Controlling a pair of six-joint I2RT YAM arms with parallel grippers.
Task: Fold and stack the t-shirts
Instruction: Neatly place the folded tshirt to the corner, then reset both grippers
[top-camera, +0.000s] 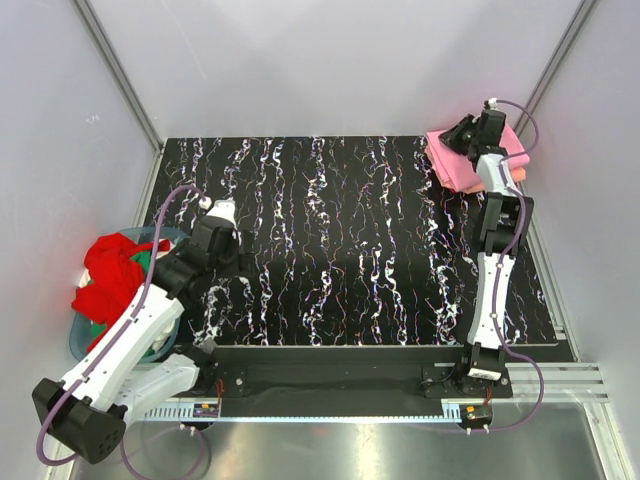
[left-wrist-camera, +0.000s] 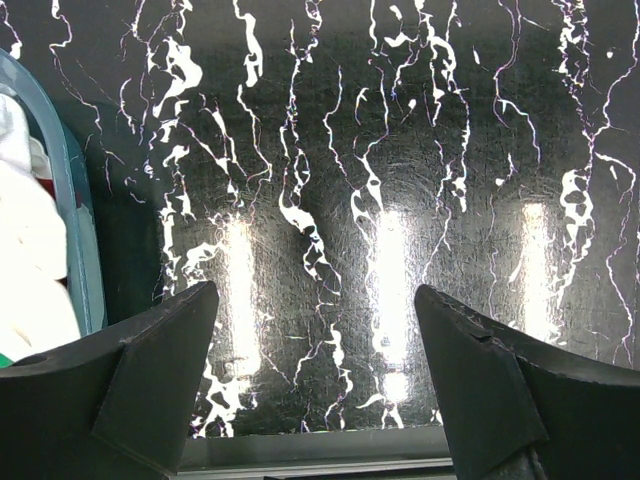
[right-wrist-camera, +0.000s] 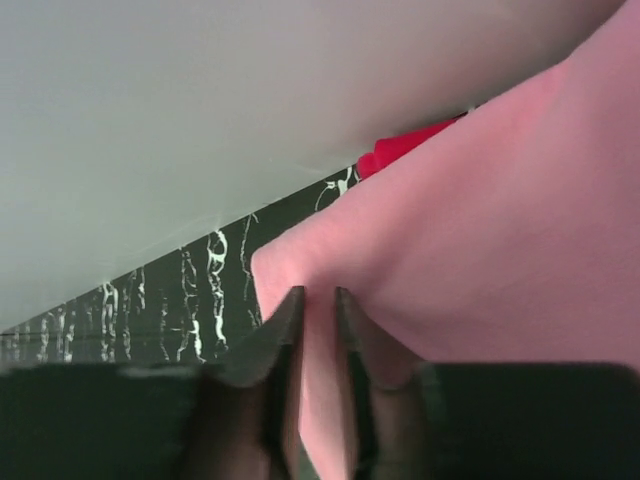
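Observation:
A folded bubblegum pink t-shirt (top-camera: 452, 165) lies at the far right corner of the table, on top of a salmon-orange one (top-camera: 517, 174). My right gripper (top-camera: 463, 133) is at its far left corner. In the right wrist view the gripper (right-wrist-camera: 318, 295) is just opening over the pink t-shirt (right-wrist-camera: 500, 230); a red-orange cloth edge (right-wrist-camera: 402, 150) shows behind it. A red t-shirt (top-camera: 113, 275) with green cloth (top-camera: 97, 328) beneath it fills the basket at the left. My left gripper (top-camera: 222, 215) is open and empty over the bare table (left-wrist-camera: 315, 300); white cloth (left-wrist-camera: 30, 250) shows at the left.
The round blue-grey basket (top-camera: 78, 340) stands at the table's left edge, its rim (left-wrist-camera: 85, 230) just left of my left fingers. White walls close in the back and sides. The black marbled tabletop (top-camera: 340, 240) spreads between the arms.

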